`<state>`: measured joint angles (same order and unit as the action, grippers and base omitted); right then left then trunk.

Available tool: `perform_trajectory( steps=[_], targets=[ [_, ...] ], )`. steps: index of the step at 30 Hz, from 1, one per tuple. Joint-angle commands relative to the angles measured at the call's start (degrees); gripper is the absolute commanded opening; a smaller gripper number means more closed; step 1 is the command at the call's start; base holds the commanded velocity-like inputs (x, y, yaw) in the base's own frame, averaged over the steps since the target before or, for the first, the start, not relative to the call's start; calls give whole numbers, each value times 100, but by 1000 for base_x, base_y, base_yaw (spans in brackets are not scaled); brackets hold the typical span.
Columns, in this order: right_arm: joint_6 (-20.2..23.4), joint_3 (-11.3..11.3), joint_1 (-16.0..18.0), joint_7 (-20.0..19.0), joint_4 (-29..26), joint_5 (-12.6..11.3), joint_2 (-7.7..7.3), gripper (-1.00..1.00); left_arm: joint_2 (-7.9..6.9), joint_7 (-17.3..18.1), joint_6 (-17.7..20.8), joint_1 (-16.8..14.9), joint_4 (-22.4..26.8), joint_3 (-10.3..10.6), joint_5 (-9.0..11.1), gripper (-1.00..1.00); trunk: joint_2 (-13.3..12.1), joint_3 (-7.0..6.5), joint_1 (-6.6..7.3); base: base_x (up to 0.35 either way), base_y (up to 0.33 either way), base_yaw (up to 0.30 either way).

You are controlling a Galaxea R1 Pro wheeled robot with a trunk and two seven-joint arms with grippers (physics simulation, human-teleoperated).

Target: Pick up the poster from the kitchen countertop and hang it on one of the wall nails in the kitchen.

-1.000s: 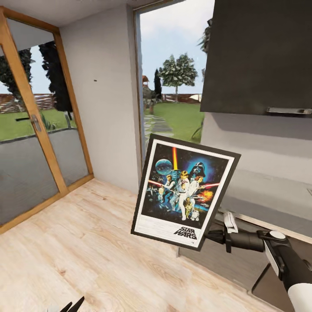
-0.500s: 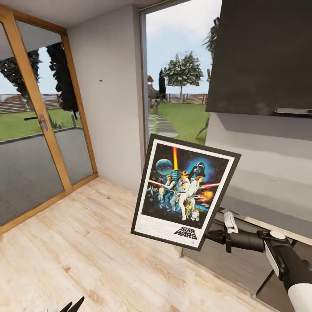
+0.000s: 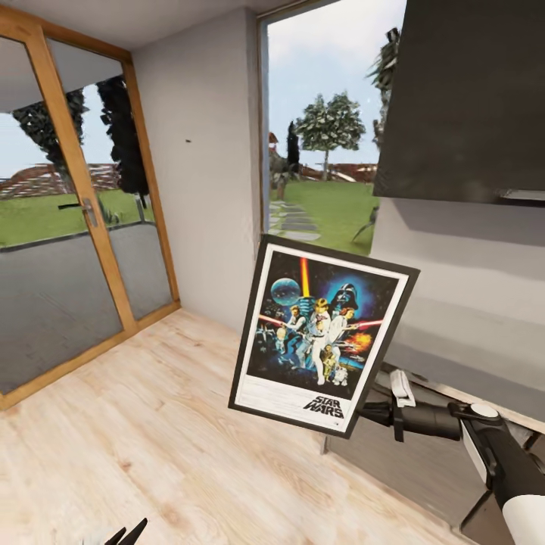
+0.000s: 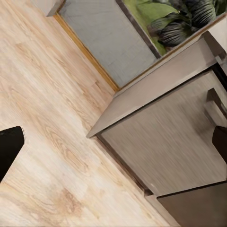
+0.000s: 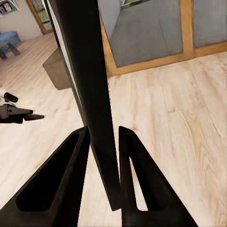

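My right gripper (image 5: 104, 142) clamps the poster (image 3: 322, 333) by its lower right edge, both fingers (image 5: 61, 184) pressed against the thin black frame, seen edge-on from the right wrist camera. I hold the poster upright in mid-air, tilted slightly to the right, its Star Wars artwork facing my head camera, over the wooden floor (image 3: 151, 424) and just left of the grey counter edge (image 3: 454, 393). On the far grey wall (image 3: 204, 189) a small dark nail (image 3: 188, 141) sits high up, between the wood-framed glass door (image 3: 68, 227) on the left and the tall window (image 3: 325, 129). My left gripper (image 3: 125, 535) shows only its dark fingertips at the near edge; I cannot tell how its jaws stand.
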<state>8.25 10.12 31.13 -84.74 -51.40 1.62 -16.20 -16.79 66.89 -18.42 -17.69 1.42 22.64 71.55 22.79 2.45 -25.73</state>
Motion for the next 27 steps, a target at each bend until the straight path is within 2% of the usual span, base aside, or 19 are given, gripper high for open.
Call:
perform_trajectory(
  steps=[1,23,27],
  targets=[
    [73,11,3,-37,-8,21,2,-100,0,9,-31,-7,-4,48,41,100,12,14,-5,190,94,263],
    [72,8,5,-34,-10,41,2,-100,0,9,-30,-7,-4,48,38,100,12,14,-5,247,176,285],
    [72,10,3,-34,-4,39,2,-100,0,9,-30,-7,-5,48,41,100,12,14,-5,212,238,134]
  ],
)
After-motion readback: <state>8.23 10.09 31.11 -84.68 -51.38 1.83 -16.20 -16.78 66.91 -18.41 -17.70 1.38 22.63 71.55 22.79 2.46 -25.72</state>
